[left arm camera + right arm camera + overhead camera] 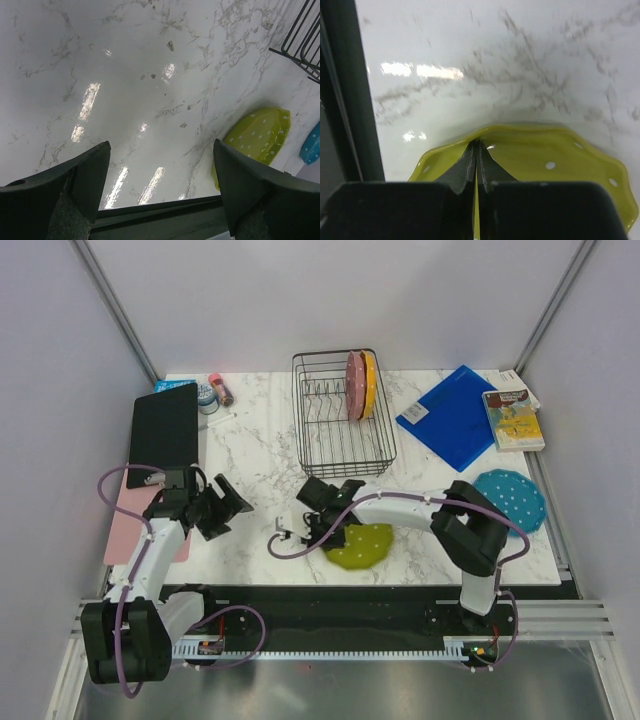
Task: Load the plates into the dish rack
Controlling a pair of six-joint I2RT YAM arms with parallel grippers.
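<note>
My right gripper (336, 528) (477, 150) is shut on nothing, its tips at the lime green plate (365, 546) (560, 155) just inside the rim, low over the table near its front edge. That plate also shows in the left wrist view (257, 134), where it looks tilted. The pink plate (354, 385) and the orange-yellow plate (371, 383) stand upright in the black wire dish rack (335, 445). The teal plate (510, 500) lies flat at the right. My left gripper (226, 506) (160, 192) is open and empty above bare marble at the left.
A black tablet (165, 425) and a pink sheet (125, 525) lie at the left. Small bottles (215, 390) stand at the back left. A blue folder (452, 416) and a book (513, 420) lie at the back right. The rack's corner (300, 42) shows in the left wrist view.
</note>
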